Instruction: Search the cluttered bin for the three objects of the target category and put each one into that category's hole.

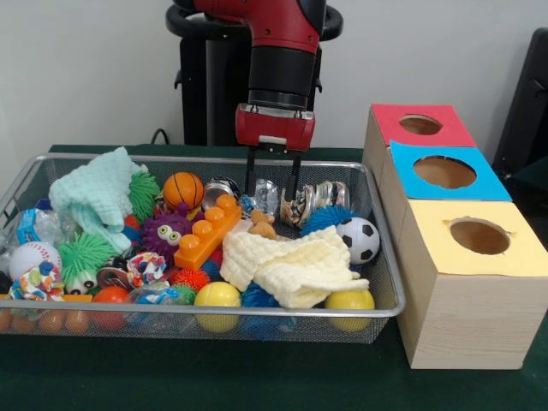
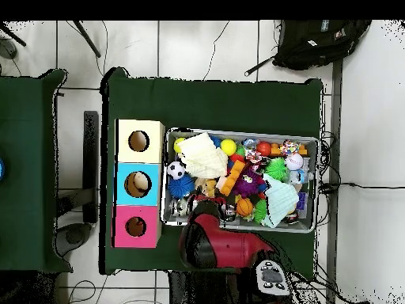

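Gripper (image 1: 274, 181): jaws apart over wire bin's (image 1: 377, 310) far side; you have the crushed can (image 1: 301, 205) just below, slightly picture-right.

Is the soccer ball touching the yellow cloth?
Touching: in the front view the soccer ball rests against the yellow cloth's upper right edge, no gap.

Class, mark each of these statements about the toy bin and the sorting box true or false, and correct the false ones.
1. The gripper is open above the bin. True.
2. The box has four holes. False: three, on red, blue and yellow tops.
3. A soccer ball lies beside the yellow cloth. True.
4. The orange basketball sits outside the bin. False: it is inside.
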